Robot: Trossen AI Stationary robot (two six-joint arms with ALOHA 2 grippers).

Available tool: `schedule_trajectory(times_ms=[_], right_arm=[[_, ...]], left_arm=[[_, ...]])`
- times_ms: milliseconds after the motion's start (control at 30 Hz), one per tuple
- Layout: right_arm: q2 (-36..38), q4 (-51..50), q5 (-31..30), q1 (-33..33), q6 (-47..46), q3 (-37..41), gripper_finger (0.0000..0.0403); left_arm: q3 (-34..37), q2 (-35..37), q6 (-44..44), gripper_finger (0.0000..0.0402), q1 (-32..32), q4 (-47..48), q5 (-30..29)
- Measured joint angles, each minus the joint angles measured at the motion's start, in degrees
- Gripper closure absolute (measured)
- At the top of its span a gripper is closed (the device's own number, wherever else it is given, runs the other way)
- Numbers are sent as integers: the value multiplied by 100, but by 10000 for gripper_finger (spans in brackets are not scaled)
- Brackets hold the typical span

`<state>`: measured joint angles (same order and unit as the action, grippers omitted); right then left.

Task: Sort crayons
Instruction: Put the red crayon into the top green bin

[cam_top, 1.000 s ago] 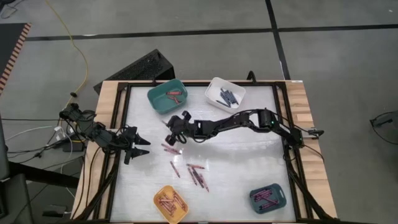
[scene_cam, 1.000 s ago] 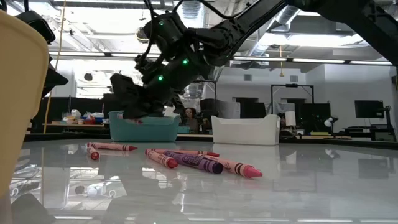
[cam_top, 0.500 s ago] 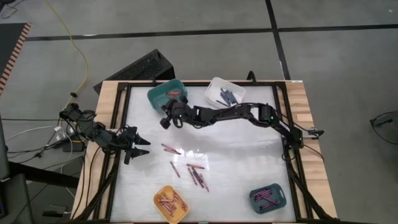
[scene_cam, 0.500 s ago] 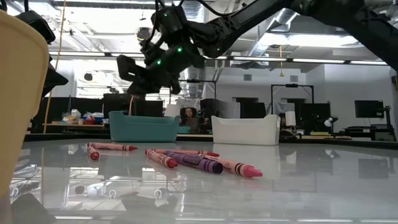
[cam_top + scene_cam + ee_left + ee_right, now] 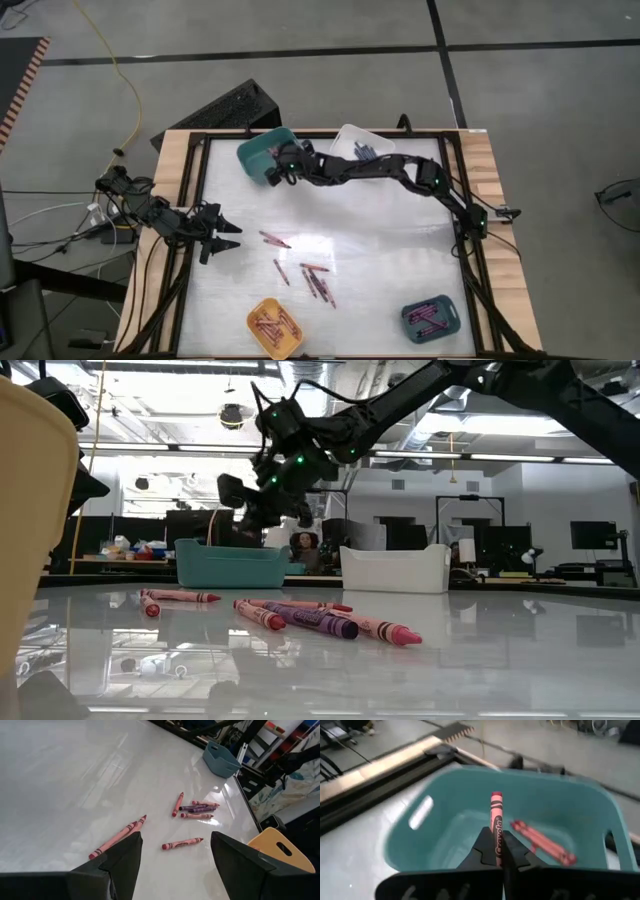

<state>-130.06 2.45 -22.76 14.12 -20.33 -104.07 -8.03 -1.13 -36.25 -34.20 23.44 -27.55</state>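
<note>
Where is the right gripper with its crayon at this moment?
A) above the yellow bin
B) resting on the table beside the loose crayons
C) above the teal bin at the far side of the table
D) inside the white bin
C: the right gripper, shut on a red crayon, hangs over the open teal bin, where other red crayons lie.

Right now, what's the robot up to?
Sorting crayons by colour. The right gripper is shut on a red crayon and holds it above the teal bin at the table's far side, where red ones already lie. The left gripper waits open at the table's left edge. Several loose crayons lie mid-table. The white bin, yellow bin and blue-grey bin each hold some.
</note>
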Motion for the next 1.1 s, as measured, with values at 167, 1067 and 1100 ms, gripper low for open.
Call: schedule_trajectory(times_ms=[167, 1067, 1100], right_arm=[[-47, -418, 0, 144, -594, -1, 400], [-52, -313, 206, 353, -950, 0, 301], [-52, -291, 280, 361, -958, 0, 297]], left_arm=[[0, 1, 0, 174, 0, 0, -1], [0, 2, 0, 174, 0, 0, 0], [0, 0, 0, 174, 0, 0, 0]])
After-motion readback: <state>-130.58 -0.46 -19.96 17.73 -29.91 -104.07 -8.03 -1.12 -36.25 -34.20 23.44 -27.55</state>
